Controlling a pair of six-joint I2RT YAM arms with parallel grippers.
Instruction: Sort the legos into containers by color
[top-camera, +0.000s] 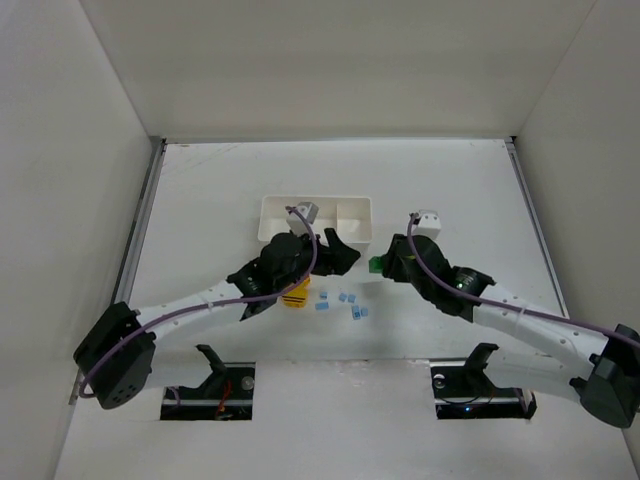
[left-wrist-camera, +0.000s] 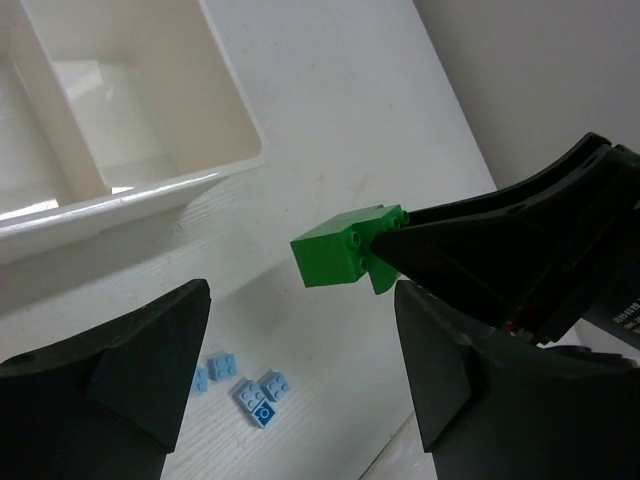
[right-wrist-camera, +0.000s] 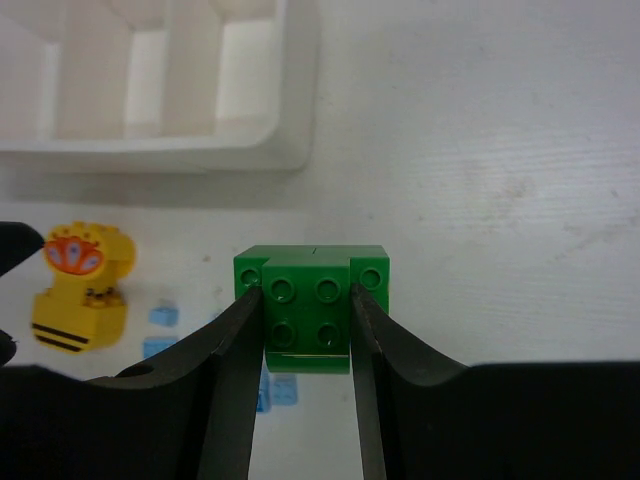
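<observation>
1. My right gripper (right-wrist-camera: 306, 296) was closed narrow on a green brick (right-wrist-camera: 312, 335). One finger pressed each side, and the studs faced the wrist camera.
2. In the top view, that green brick sat just right of the near right corner of the white tray (top-camera: 268, 222). It was clear of the table (top-camera: 450, 190).
3. My left gripper (left-wrist-camera: 300, 350) stood wide open. The green brick was just beyond its fingertips, not between them.
4. The two grippers faced each other closely, just near of the tray's right compartment.
5. A yellow brick (right-wrist-camera: 80, 290) with black stripes lay on the table near of the tray. It was left of the green brick and partly under my left arm.
6. Several light blue bricks (top-camera: 340, 303) lay scattered on the table right of the yellow brick and near of both grippers.
</observation>
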